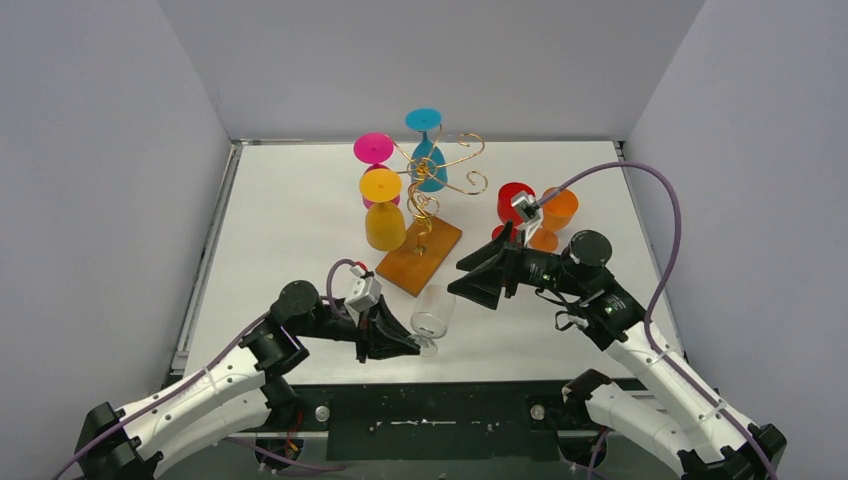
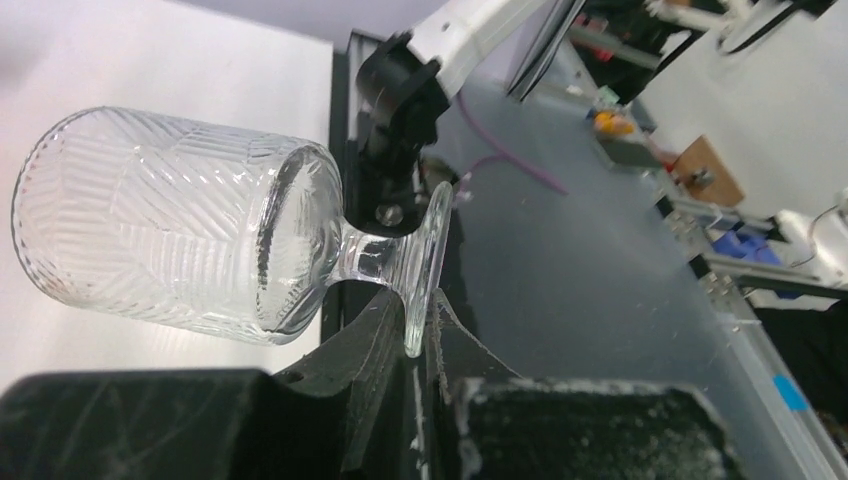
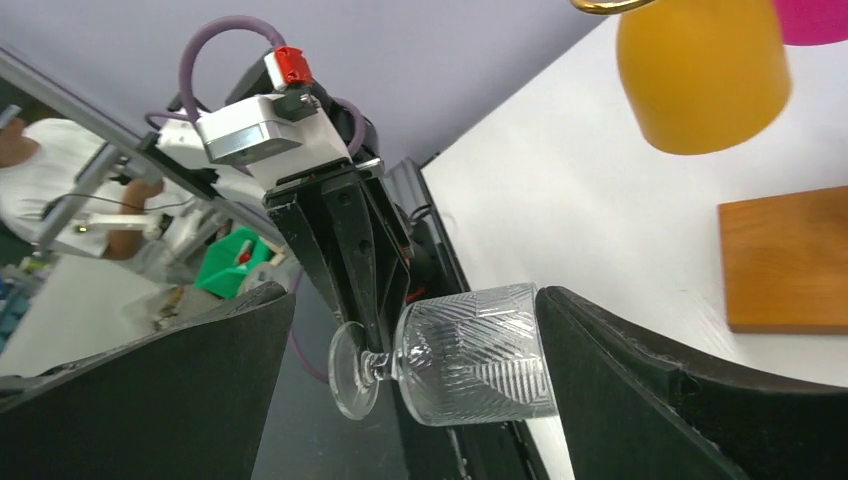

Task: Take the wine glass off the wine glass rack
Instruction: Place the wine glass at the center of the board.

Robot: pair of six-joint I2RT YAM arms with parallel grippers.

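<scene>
A white table (image 1: 290, 220) is boxed in by plain lilac-grey panels: the 9 o'clock wall (image 1: 90, 200), the 12 o'clock wall (image 1: 430, 60) and the 3 o'clock wall (image 1: 750, 150). It's all lit pretty evenly, shadows kept soft. A black frame strip (image 1: 450, 405) is seen along 6 o'clock.

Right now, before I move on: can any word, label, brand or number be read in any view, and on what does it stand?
No text is readable in any view.
The clear wine glass has only a pressed line pattern.
The wooden base, yellow glass and white camera housing show no lettering.
The background clutter in the wrist views is too blurred to tell.
</scene>
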